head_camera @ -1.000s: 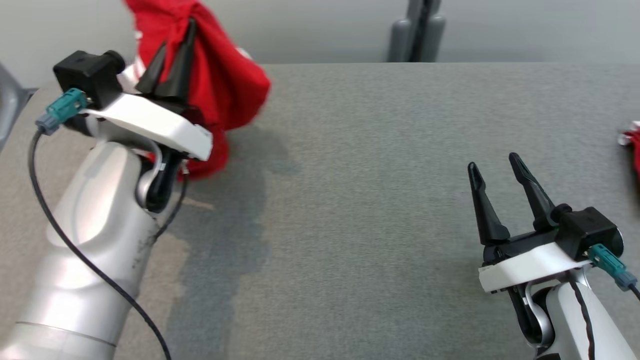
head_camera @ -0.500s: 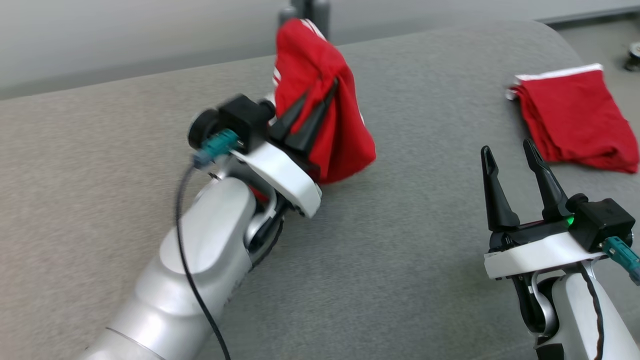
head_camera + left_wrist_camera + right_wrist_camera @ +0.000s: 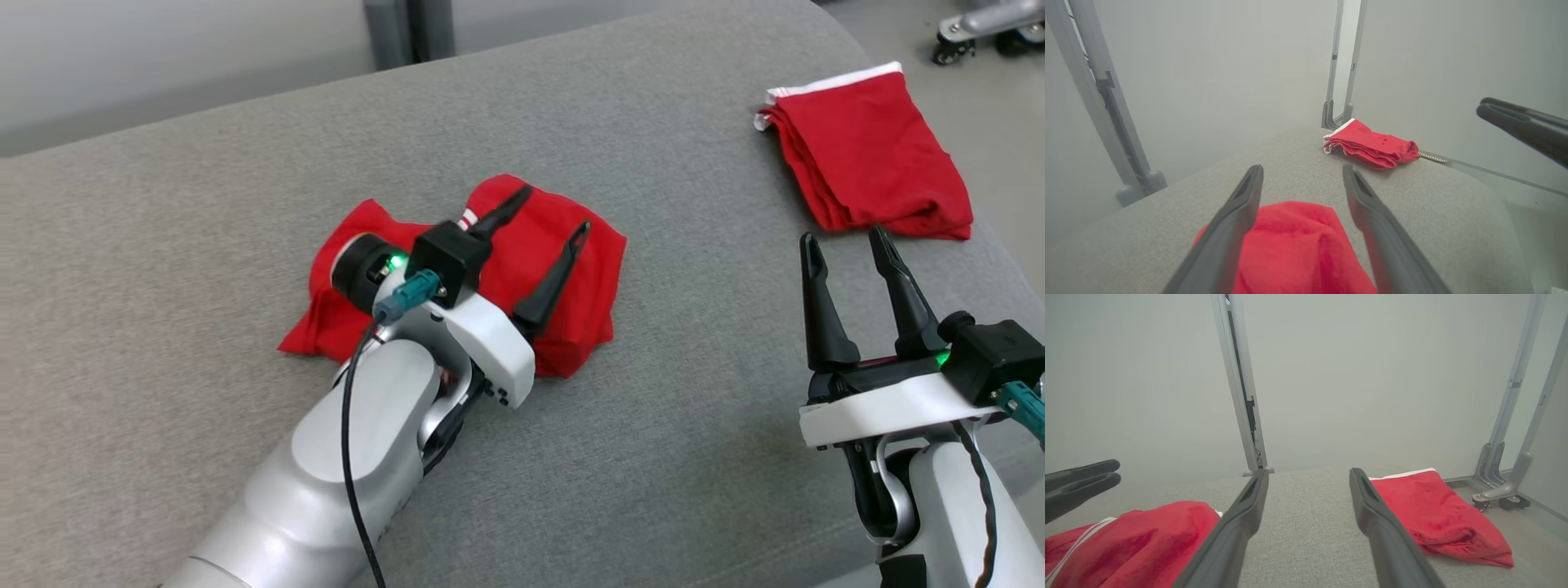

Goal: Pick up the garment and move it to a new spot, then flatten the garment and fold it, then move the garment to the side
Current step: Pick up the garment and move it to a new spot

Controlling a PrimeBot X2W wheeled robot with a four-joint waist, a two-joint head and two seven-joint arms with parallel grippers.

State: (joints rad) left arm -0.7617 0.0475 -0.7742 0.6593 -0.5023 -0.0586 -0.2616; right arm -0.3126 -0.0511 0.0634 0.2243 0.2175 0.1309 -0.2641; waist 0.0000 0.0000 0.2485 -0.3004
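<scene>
The garment is a red cloth with white trim, lying crumpled near the middle of the grey table. My left gripper hovers right over it, open, one finger on each side of a fold and nothing pinched. In the left wrist view the left gripper stands open above the red garment. My right gripper is open and empty at the lower right, well clear of the garment. The right wrist view has the right gripper with the garment to its left.
A second red garment, folded, lies at the table's far right corner, just beyond my right gripper. The table's rounded right edge drops to the floor there. Grey metal frame posts and a wheeled base stand behind the table.
The left gripper, shut on the hanging garment before, has lowered it onto the table and opened. The head camera has swung, so the whole view shifted. The right gripper stayed open.
</scene>
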